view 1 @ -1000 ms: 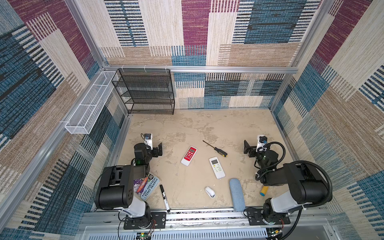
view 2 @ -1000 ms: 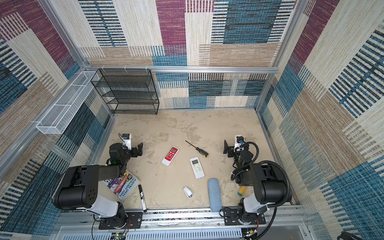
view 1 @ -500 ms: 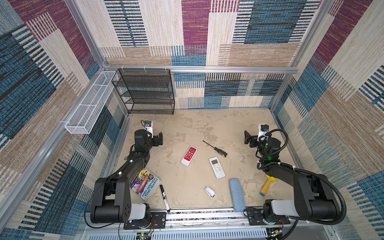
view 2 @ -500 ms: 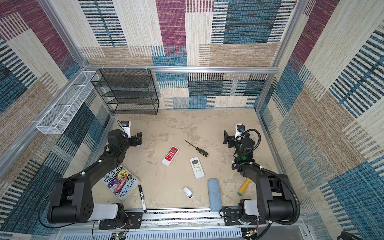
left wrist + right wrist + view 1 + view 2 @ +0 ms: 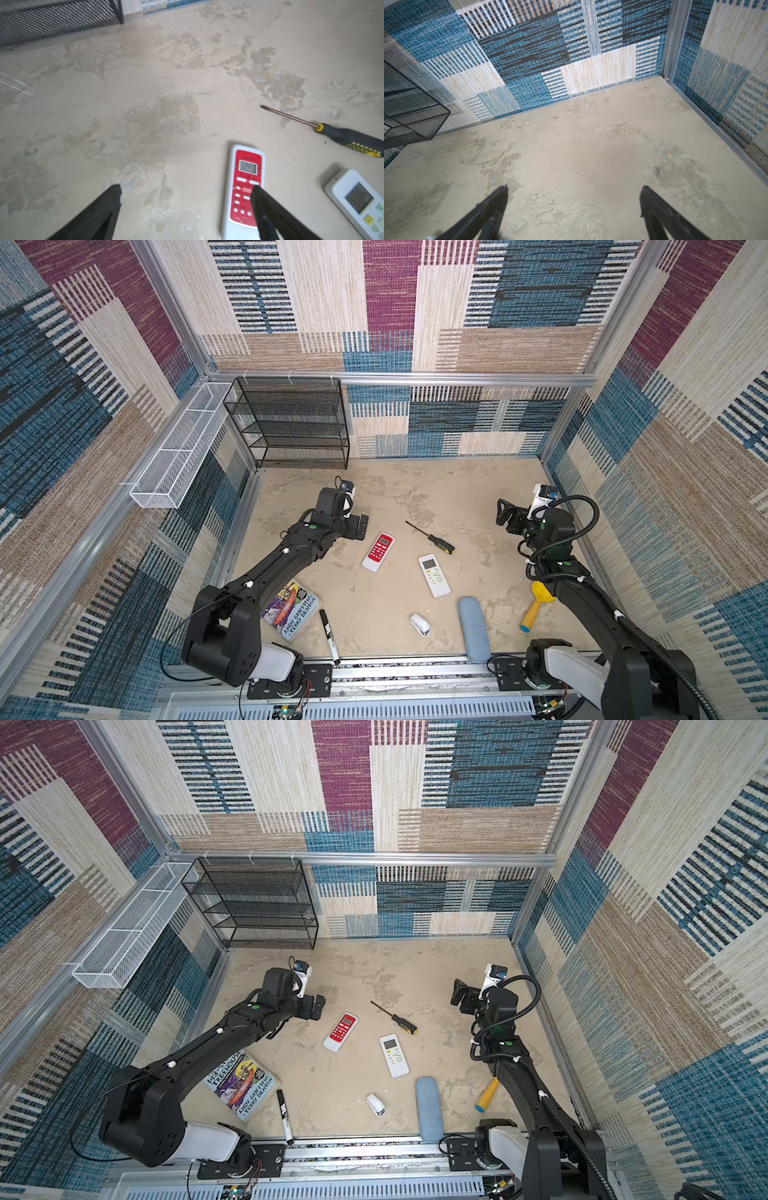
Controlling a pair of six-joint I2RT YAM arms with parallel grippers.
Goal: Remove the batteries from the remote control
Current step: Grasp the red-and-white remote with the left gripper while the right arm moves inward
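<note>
Red remote lies buttons-up near the white remote, so the batteries aren't visible. Prob. inside, covers facing down; I'd guess a flip is needed. Left gripper hovers at the red one's edge, jaws spread wide, nothing held. Right gripper is also wide & holding nothing, well apart over bare floor. Black mesh rack & white wire basket: nothing seen in either.

We see a red-faced remote in a white shell; a white remote with a grey screen; a screwdriver handled in black dotted yellow; a scraper yellow, tipped blue; a pouch of speckled grey-blue; walls patched in blue, maroon and beige stripes; a floor of mottled sand.
</note>
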